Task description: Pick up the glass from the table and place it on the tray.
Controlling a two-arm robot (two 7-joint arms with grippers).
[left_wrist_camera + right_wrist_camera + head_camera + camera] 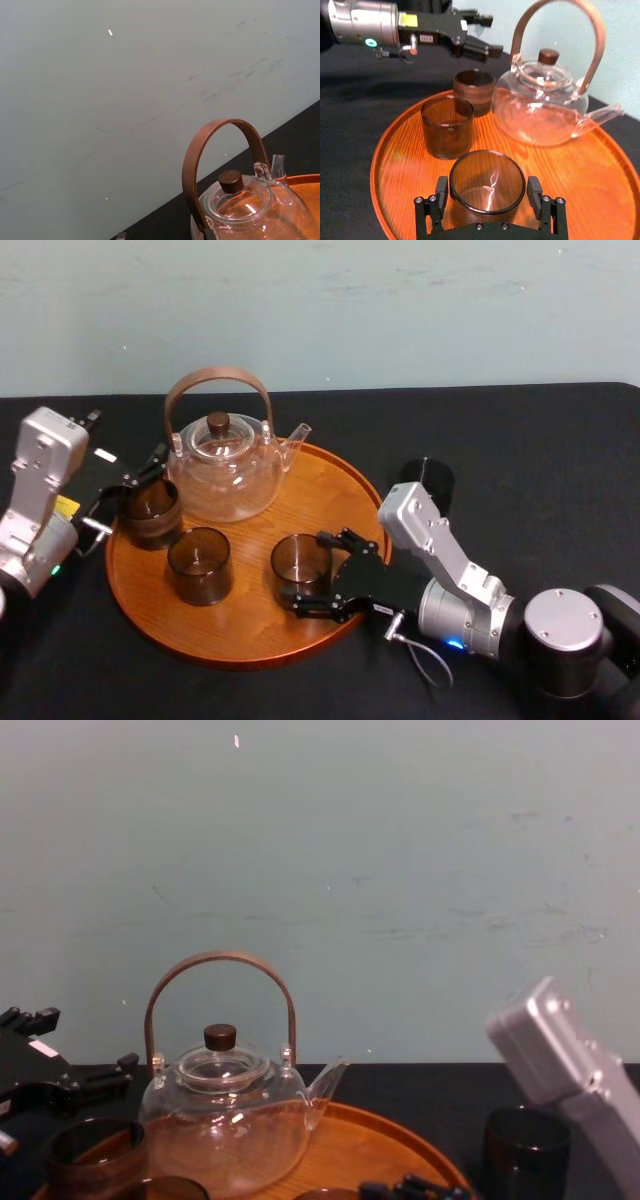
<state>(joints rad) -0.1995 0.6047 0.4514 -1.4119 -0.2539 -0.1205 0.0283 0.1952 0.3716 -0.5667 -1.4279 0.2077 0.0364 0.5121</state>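
Right end effector (488,187) open astride glass (487,172) on tray (600,170), left end effector (492,35) open, another cup (425,478) in head view

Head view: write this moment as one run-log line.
right end effector: open, straddling front glass on tray | left end effector: open, by left glass | fourth glass: on table

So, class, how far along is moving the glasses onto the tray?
Done: a ribbed glass and a middle glass stand on the tray beside the teapot; the left gripper is open by the ribbed one. The right gripper is open around a third glass standing on the tray. Left: a dark glass on the table, right of the tray.
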